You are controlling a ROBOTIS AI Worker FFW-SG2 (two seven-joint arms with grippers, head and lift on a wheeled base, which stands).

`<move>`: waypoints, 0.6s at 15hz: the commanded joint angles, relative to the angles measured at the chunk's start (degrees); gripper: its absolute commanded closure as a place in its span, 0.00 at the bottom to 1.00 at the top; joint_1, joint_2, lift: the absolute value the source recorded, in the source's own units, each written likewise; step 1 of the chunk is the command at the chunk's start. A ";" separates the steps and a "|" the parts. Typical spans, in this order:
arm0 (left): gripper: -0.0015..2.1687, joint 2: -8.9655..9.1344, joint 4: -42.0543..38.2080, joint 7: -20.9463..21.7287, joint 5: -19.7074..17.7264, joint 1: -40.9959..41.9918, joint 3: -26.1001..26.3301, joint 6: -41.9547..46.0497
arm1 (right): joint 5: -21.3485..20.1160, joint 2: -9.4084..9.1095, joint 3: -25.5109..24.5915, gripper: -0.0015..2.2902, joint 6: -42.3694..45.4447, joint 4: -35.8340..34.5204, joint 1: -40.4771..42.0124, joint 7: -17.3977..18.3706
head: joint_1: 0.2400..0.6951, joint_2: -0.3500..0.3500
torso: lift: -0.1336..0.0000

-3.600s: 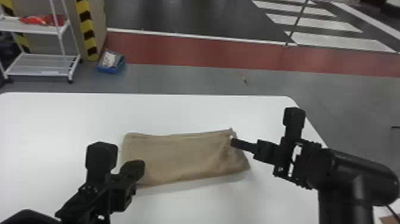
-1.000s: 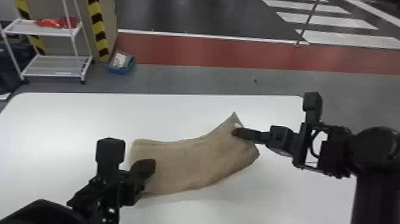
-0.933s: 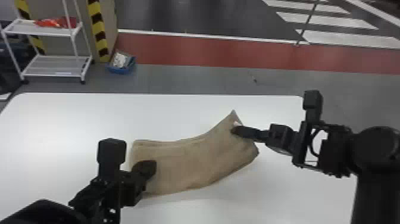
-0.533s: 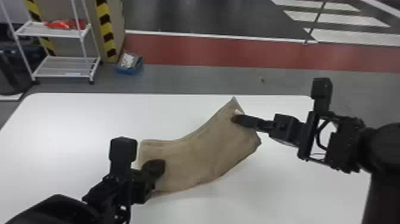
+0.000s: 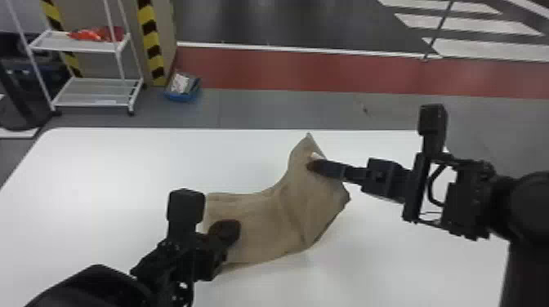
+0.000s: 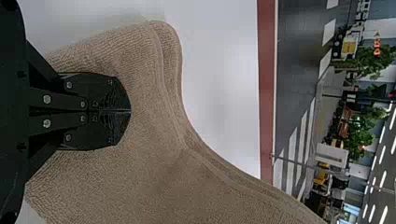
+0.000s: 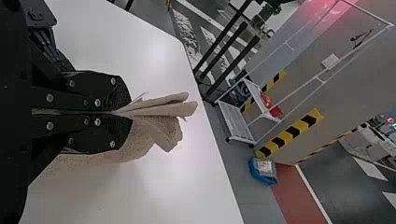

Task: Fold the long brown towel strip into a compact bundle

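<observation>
Brown towel [image 5: 261,220] on the white bench [image 5: 102,175], left part lying low, right end pulled up to a peak, the stretch between curving upward. Right gripper [image 5: 312,166] at the towel's raised right end, fingers clamped on cloth; from the right wrist, several layers poke out past the tips. Left gripper [image 5: 225,232] over the towel's left part, fingers narrow, tips together; left wrist view has brown cloth all round those tips, can't tell if any is pinched. Small white patch [image 5: 316,156] on the towel by the right fingertips. Beyond the towel, off to its left: white rack [image 5: 81,45] with red stuff [image 5: 98,34] on its shelf, blue bin [image 5: 179,96] on the floor
</observation>
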State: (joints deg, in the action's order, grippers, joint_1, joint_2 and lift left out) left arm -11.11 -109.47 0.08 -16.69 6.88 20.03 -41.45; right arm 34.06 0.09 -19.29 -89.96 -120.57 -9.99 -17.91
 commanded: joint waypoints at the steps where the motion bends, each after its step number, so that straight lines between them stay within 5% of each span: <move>1: 0.88 0.30 0.05 0.00 0.08 -0.12 0.98 0.00 | -0.31 -0.14 1.36 0.62 -0.12 0.07 0.41 -0.02 | 1.00 0.34 | 0.07; 9: 0.88 1.35 1.54 0.44 -0.54 -0.64 3.35 0.00 | -2.51 -0.14 8.13 0.62 -0.12 0.86 1.29 0.34 | 1.00 0.35 | 0.07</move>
State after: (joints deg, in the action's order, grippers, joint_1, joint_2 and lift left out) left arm -10.08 -108.16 0.53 -17.32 6.28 22.80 -41.45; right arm 32.30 0.09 -12.54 -89.96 -120.09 -8.82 -17.60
